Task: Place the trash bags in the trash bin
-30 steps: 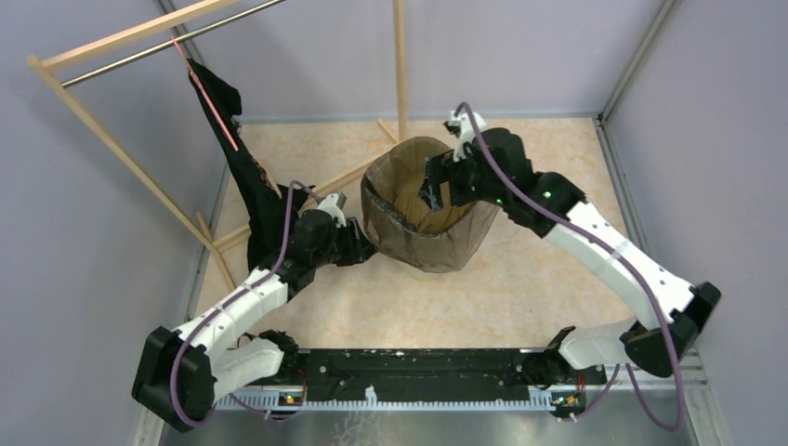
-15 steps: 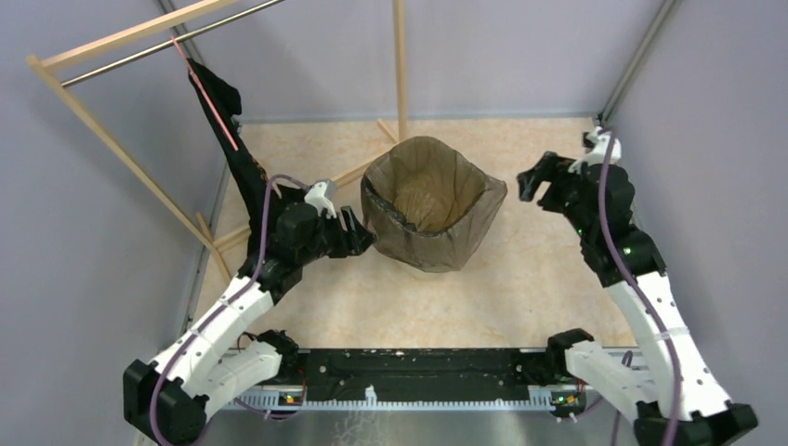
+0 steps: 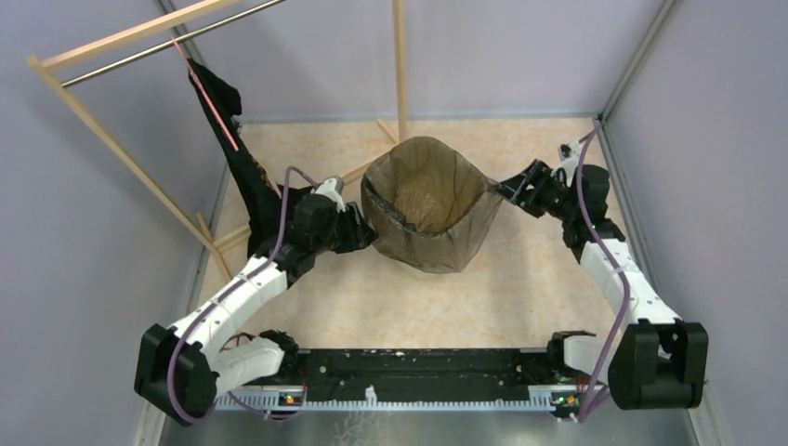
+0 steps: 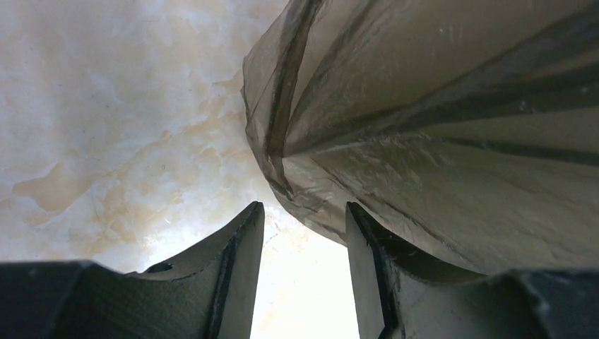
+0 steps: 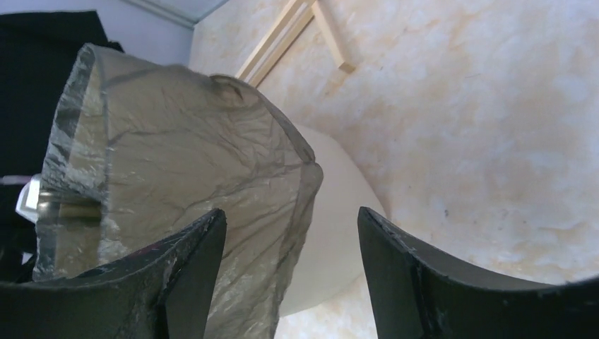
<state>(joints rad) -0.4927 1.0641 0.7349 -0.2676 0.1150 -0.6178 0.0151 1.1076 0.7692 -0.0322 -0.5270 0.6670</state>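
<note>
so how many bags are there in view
1: a see-through brown bag draped over the bin mid-table; a black garment hangs from the wooden rack on the left.

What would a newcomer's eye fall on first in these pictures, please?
The translucent brown trash bag draped over the cream trash bin at the centre of the table stands out first. The left gripper and right gripper, both open, flank it on either side. At far left, a black garment hangs from a wooden rack.
</note>
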